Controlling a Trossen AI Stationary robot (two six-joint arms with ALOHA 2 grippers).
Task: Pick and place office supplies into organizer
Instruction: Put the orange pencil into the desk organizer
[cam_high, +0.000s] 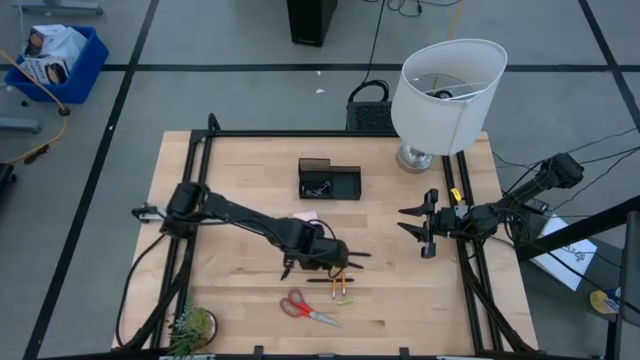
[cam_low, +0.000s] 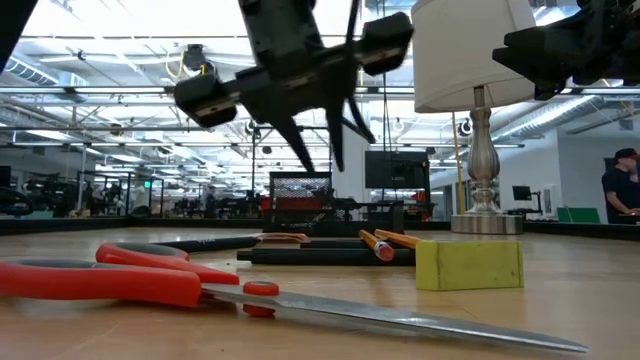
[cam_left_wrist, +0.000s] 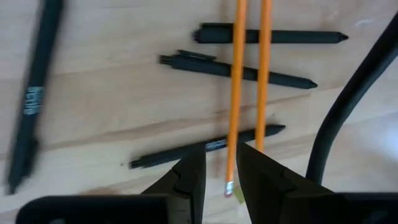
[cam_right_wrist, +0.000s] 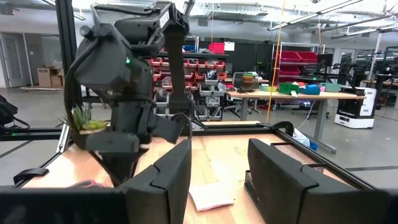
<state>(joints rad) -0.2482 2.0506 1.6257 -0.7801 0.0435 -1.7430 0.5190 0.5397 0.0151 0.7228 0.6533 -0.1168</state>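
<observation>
Wooden table (cam_high: 240, 180) carries all the work items, and we find the left gripper (cam_high: 335, 268) above its near-centre area, hovering over the pencils (cam_high: 342, 287) and pens (cam_left_wrist: 249, 70). In the left wrist view, its fingers (cam_left_wrist: 186, 180) stand slightly parted, a narrow gap between them, with nothing grasped; two orange pencils and several black pens lie on the wood directly beyond them. In the low view we see this gripper raised clear of the tabletop.

We locate the right gripper (cam_high: 425, 225) at the right edge of the table, well apart from the supplies, its fingers (cam_right_wrist: 283, 171) spread and empty.

Red-handled scissors (cam_high: 305, 308) lie flat near the front edge, just in front of the pencils. We see a pink sticky-note pad (cam_high: 306, 216) behind the left gripper. The black organizer (cam_high: 328, 180) sits toward the back centre of the table, with small dark items in one compartment. A white lamp (cam_high: 445, 90) stands at the back right corner, and a small green plant (cam_high: 192, 325) at the front left.
</observation>
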